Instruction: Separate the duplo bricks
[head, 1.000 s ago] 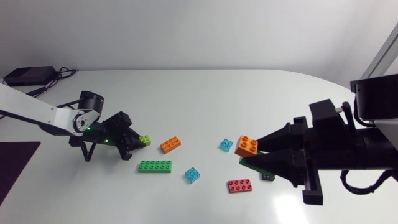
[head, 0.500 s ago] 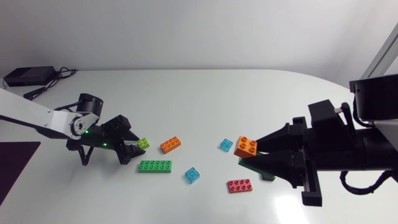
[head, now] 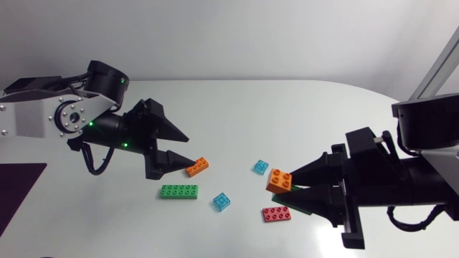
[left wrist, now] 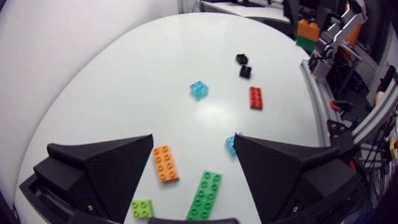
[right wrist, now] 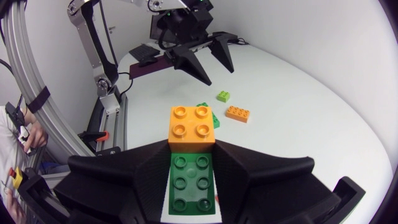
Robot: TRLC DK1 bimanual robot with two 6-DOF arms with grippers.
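Orange-on-green stack (head: 280, 183) clamped in right tool (head: 297, 192) | left tool (head: 186, 149) apart | red brick (head: 276, 213) near

The table (head: 237, 107) was white and smooth, with a rounded far edge, and it lay in soft, even light that gave only faint shadows. At its far left corner sat a flat black box (head: 32, 87) with dark cables (head: 72, 84) beside it. A dark mat (head: 14, 190) covered its near left corner.
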